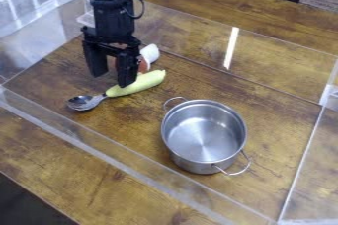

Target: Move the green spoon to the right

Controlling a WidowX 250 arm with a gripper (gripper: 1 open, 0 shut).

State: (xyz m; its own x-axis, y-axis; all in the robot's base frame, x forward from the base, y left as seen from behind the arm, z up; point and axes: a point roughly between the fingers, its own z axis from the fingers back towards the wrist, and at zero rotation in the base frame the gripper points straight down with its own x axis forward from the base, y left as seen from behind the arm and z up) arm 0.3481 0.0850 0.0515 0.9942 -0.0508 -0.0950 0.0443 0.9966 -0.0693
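Wooden table [264, 61] with low clear walls around it. Green spoon [122, 89] lying flat on the wood, left of centre: yellow-green handle pointing up-right, shiny silver bowl at the lower-left end. Black gripper [110, 68] pointing straight down right at the spoon, jaws spread wide, nothing pinched between them. Fingers dropped at the handle's lower half; can't tell whether touching or just above. Red-and-white rounded toy [148, 53] peeking out just behind the gripper, mostly hidden. Steel pot [205, 135] sitting to the lower right of the spoon, open top, two small loop handles, apart from the spoon but close. Bright streak of glare on the wood further back.
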